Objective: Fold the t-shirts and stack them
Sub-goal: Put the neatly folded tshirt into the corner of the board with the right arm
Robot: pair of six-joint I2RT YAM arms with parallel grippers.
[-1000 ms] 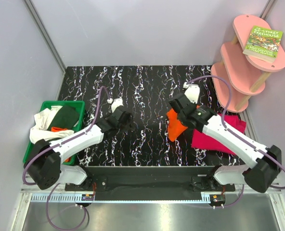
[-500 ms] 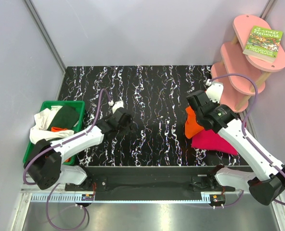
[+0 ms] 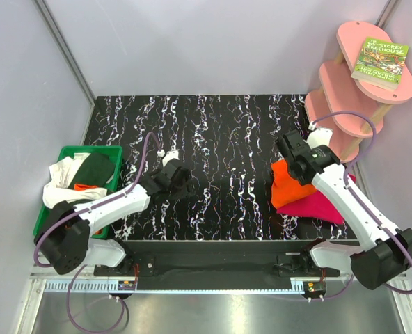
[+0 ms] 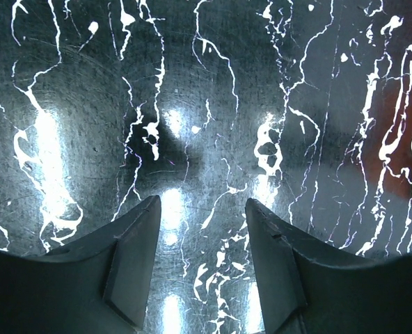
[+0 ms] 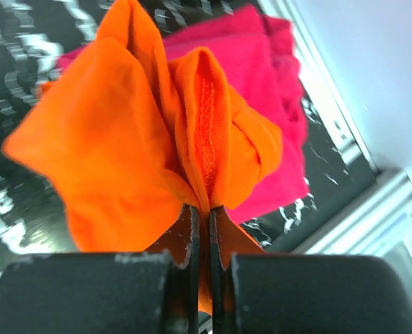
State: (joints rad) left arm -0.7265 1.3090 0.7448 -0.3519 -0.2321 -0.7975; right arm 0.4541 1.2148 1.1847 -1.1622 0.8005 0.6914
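Note:
My right gripper is shut on a bunched fold of the bright orange t-shirt. The orange cloth hangs over the folded magenta-pink t-shirt at the table's right side. My left gripper stands open just above the bare black marbled table, with nothing between its fingers. Further t-shirts, white, dark green and orange, lie heaped in the green bin at the left.
A pink tiered shelf stands at the back right with a green book on its top tier. Grey walls close in the table on the left, back and right.
My right gripper has carried the orange t-shirt rightward from the table's middle to over the magenta-pink one. The left arm has drawn back slightly toward the near edge, jaws a little narrower.

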